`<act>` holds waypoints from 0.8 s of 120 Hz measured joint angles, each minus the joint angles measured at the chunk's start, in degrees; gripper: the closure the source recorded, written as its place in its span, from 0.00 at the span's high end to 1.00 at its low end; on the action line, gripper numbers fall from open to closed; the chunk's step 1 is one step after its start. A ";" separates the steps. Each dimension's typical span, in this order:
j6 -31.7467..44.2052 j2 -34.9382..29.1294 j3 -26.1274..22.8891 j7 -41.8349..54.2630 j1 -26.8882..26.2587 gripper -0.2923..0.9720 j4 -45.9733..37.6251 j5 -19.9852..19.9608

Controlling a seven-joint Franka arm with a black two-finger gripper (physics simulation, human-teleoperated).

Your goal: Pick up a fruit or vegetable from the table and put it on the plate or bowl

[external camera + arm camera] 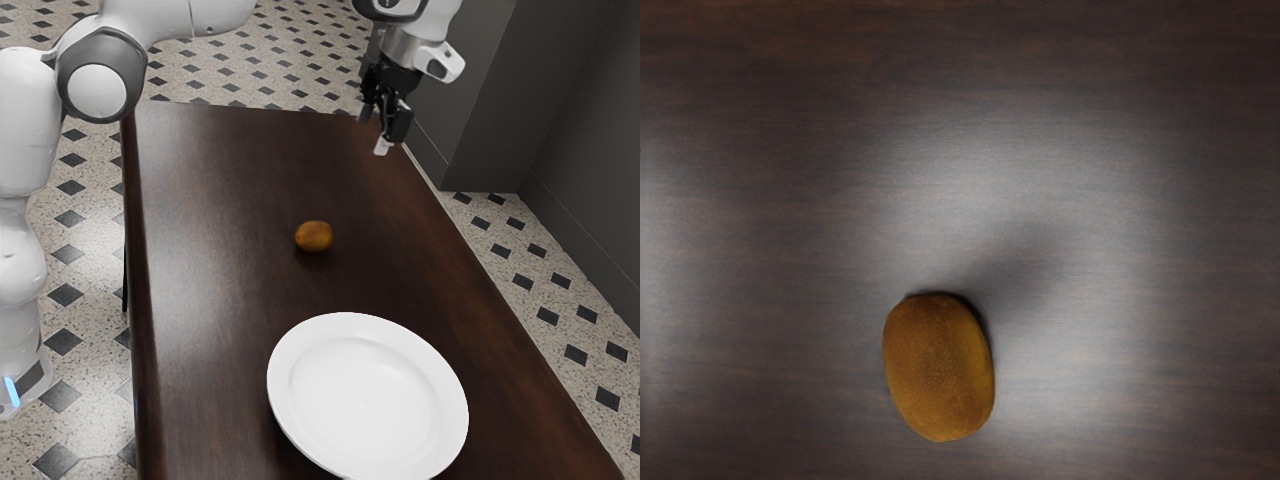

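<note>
Progress status: no step of the task is complete, judging from the present layout. Pick-up, transfer and release all remain.

1. Dark wooden table [200, 300]: it carries both task items.
2. White plate [370, 400]: it sits at the near end of the table, toward the exterior view's right. It is empty, with nothing on its rim or in its well. It is the only container on the table.
3. Gripper [390, 130]: it hangs high above the far end of the table, near the edge at the exterior view's right. It is well apart from the fruit and the plate. It carries nothing. Whether it is spread or pressed together cannot be told.
4. Kiwi [314, 236]: it lies on its side on the bare wood near the middle of the table, between the gripper and the plate and touching neither. In the wrist view the kiwi [938, 367] rests alone on the tabletop [1090, 150], with a soft shadow beside it.
</note>
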 joint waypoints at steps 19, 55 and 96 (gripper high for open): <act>1.16 0.00 -0.11 -0.31 -0.18 0.77 0.02 0.03; 4.40 -11.14 0.96 -1.59 -2.72 0.77 -19.21 -1.34; 22.10 -18.73 9.45 0.78 0.88 0.77 -41.90 -6.87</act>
